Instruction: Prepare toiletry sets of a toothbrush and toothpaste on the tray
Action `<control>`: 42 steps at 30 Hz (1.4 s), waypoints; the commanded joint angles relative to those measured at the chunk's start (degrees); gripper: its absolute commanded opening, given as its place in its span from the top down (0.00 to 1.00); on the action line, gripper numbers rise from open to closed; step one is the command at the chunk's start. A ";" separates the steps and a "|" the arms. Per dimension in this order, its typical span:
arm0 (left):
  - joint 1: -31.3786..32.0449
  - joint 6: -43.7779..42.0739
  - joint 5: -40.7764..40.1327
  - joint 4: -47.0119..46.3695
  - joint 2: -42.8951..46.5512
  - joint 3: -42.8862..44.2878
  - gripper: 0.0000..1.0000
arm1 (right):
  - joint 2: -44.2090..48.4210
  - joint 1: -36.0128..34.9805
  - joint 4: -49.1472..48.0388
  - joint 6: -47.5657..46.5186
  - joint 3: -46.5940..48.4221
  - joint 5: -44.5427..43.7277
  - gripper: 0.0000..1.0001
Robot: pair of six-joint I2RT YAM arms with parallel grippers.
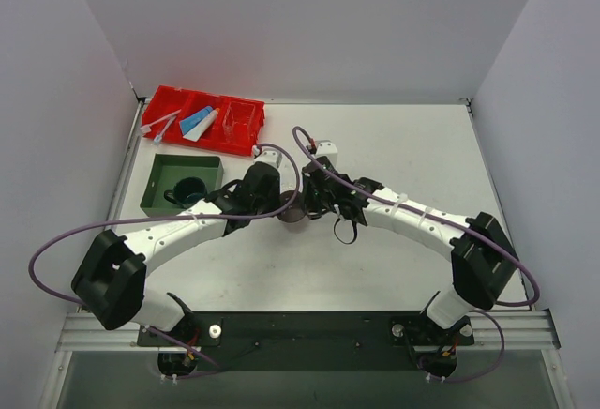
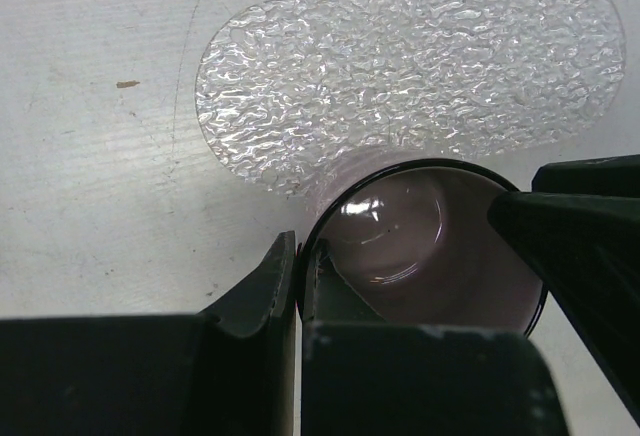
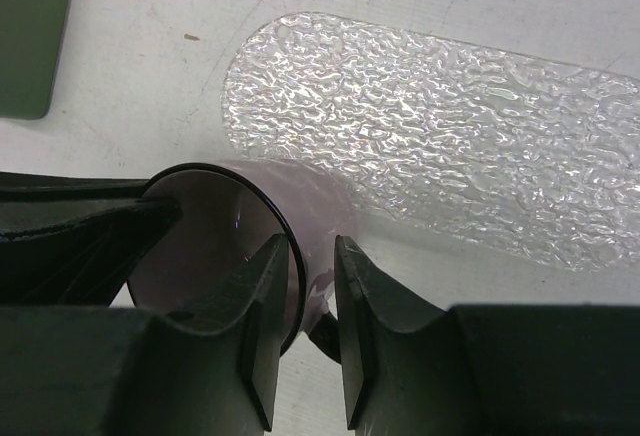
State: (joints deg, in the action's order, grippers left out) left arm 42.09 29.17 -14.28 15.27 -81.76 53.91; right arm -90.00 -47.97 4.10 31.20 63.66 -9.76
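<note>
The clear bumpy oval tray [image 2: 400,76] lies flat on the table and also shows in the right wrist view [image 3: 440,126]. A pale pink mug [image 1: 295,214] with a dark rim is held up over its near edge. My left gripper [image 2: 298,256] is shut on the mug's [image 2: 420,246] rim. My right gripper [image 3: 312,256] straddles the opposite wall of the mug [image 3: 200,246], one finger inside and one outside with a gap. The pale toothbrushes [image 1: 159,128] and the blue toothpaste [image 1: 195,122] with a white tube beside it lie in the red bin [image 1: 239,137] at the far left.
A dark green square tray [image 1: 161,176] holding a dark mug [image 1: 190,190] sits left of my left arm, and its corner shows in the right wrist view [image 3: 30,36]. White walls close in the table on three sides.
</note>
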 commanded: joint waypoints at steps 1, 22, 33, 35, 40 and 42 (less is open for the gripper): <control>0.54 0.98 0.84 -7.27 3.71 1.11 1.00 | -1.49 0.42 0.21 -0.18 1.47 0.18 0.79; 0.98 -1.04 6.71 -8.67 3.27 1.37 0.95 | -0.62 1.03 -0.14 -1.67 -0.11 0.44 1.00; 0.89 -3.68 11.03 -12.09 5.73 -0.03 0.29 | 6.41 7.71 -2.52 -9.75 -5.39 5.19 1.00; 0.89 -4.03 11.03 -12.54 6.43 -0.38 0.26 | 8.16 8.68 -1.99 -13.00 -5.82 5.10 1.00; -0.33 -4.56 10.85 -12.02 6.96 -0.03 0.21 | 10.89 13.59 -1.99 -21.61 -6.88 12.98 1.00; -2.17 -4.38 11.12 -11.93 7.75 0.05 0.20 | 11.33 17.19 -1.29 -25.74 -6.97 20.37 1.00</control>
State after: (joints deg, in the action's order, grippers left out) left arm 42.41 25.65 -4.16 5.98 -76.44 53.28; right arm -82.52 -35.79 5.19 14.02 56.62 -0.69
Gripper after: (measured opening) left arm 0.795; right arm 0.088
